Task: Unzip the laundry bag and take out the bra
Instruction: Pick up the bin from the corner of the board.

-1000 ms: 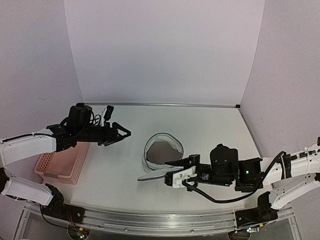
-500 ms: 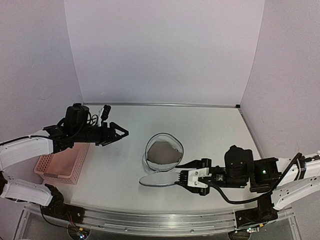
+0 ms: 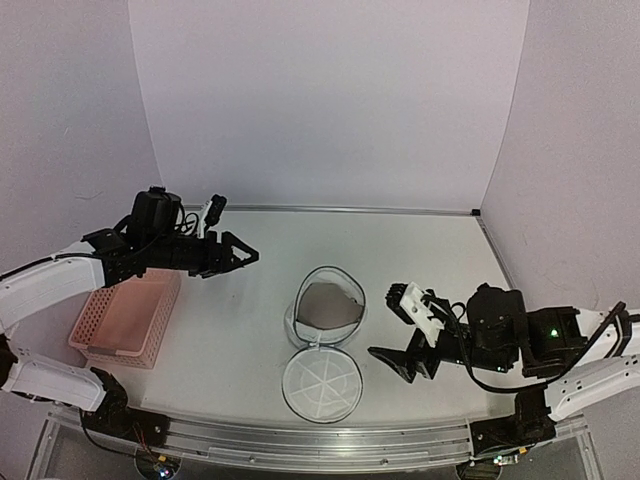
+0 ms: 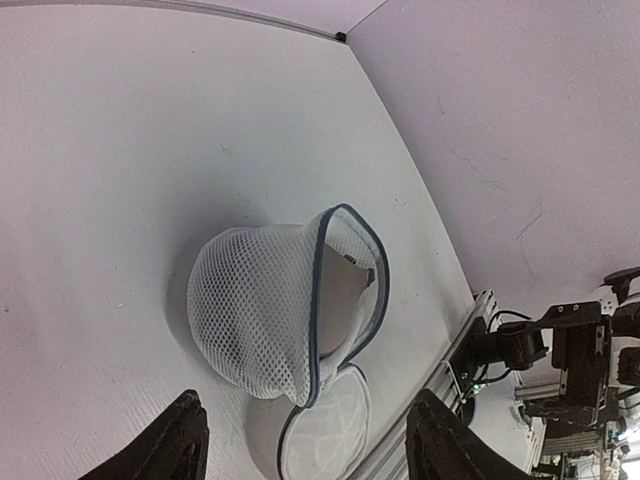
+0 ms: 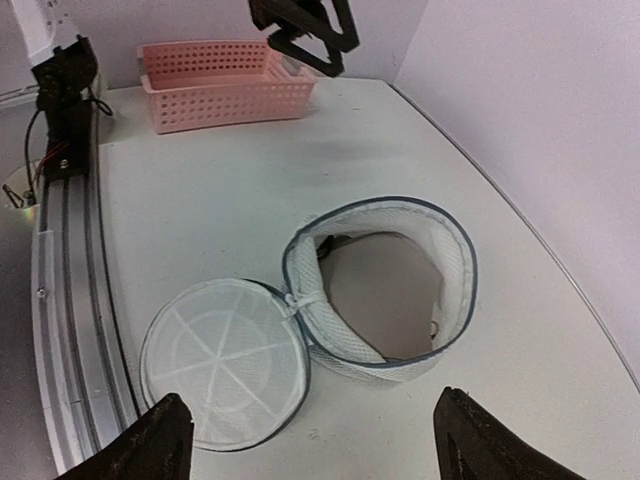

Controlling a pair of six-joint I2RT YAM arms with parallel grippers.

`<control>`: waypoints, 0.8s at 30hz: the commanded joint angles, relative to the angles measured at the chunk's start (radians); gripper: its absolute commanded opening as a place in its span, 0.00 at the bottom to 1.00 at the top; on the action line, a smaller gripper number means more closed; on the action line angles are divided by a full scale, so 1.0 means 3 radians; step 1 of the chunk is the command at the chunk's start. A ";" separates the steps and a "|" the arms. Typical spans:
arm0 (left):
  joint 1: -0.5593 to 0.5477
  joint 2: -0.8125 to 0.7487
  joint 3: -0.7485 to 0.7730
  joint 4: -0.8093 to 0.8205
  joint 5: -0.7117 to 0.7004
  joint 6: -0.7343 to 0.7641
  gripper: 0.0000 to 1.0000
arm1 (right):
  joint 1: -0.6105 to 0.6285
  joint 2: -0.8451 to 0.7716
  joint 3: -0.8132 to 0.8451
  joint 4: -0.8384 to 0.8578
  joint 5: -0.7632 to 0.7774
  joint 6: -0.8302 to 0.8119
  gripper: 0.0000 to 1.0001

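You've unzipped the bag (image 5: 340, 330), lid (image 5: 220, 360) on the counter (image 5: 200, 200); bra (image 5: 385, 295) not yet out; left fingers (image 4: 185, 440) and right fingers (image 5: 165, 440) spread, empty.

This is a robotics lab test cell, set up for recording manipulation trials. A bare white table (image 3: 420, 250) fills the middle of the top view, boxed in at the back and both sides by plain pale panels (image 3: 330, 100). Along the bottom edge runs an aluminium rail (image 3: 300, 442) carrying two white-and-black robot arms, the left arm (image 3: 50, 285) at lower left and the right arm (image 3: 600, 345) at lower right, with a black cable (image 3: 440, 395) looping beneath the latter. Staged props sit on the table: a pink lattice basket (image 3: 125, 320) at left, a white mesh laundry bag (image 3: 325, 305) at centre.
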 commanded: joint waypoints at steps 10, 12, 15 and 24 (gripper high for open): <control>0.0014 0.0354 0.0934 -0.1975 -0.2545 -0.0036 0.71 | -0.0047 0.0861 0.0822 -0.0587 0.0578 0.1527 0.87; 0.0019 0.0400 0.0923 -0.2057 -0.2759 -0.0144 0.75 | -0.0050 0.0936 0.0834 -0.0581 0.0559 0.1527 0.87; 0.0036 0.0483 0.0864 -0.2104 -0.3106 -0.0249 0.78 | -0.0053 0.1004 0.0804 -0.0502 0.0494 0.1530 0.87; 0.0301 0.0739 0.0633 -0.2148 -0.3254 -0.0450 0.80 | -0.0051 0.1120 0.0667 -0.0241 0.0254 0.1533 0.87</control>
